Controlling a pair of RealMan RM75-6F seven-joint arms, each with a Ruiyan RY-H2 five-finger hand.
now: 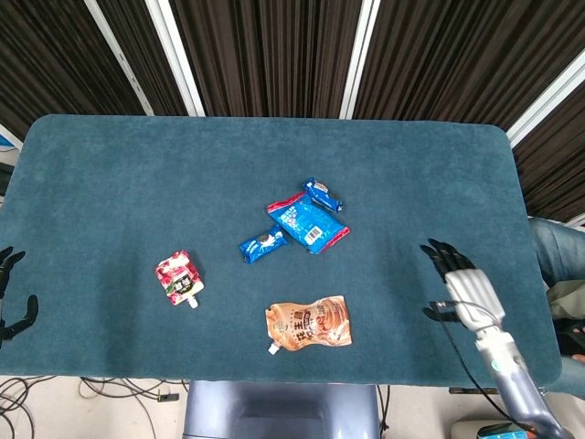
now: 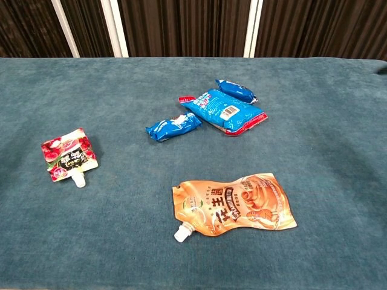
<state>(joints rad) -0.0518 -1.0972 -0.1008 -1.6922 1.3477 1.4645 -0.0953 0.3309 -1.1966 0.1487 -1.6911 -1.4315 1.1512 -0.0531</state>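
**A:** ok so starting at the near edge, what's where?

**B:** Right hand [image 1: 463, 291] is over the teal tabletop [image 1: 110, 174] on the right side near the front edge, fingers spread apart, holding nothing and touching none of the packs. Left hand [image 1: 11, 293] only peeks in at the far left edge of the head view, over the tabletop. Fingers look apart and nothing is in them. The chest view shows just a fingertip of the right hand at its right edge.

**A:** and the closest thing to the right hand?

**B:** The orange spout pouch [image 1: 310, 325], lying flat near the front edge, cap pointing to the front-left. It's left of the right hand with a clear stretch of cloth between them, not touching.

**A:** then further back?

**B:** The small red spout pouch [image 1: 177, 278] is on the left side, a bit further in, flat, white cap toward the front. It's the one nearest the left hand but well apart from it. Past that, around the middle, is a small blue snack pack [image 1: 263, 244], and just behind it to the right a bigger blue bag [image 1: 308, 222] with a red edge. Another small blue pack [image 1: 323, 194] sits at the bag's far corner, touching it. Beyond the tabletop are dark slatted panels.
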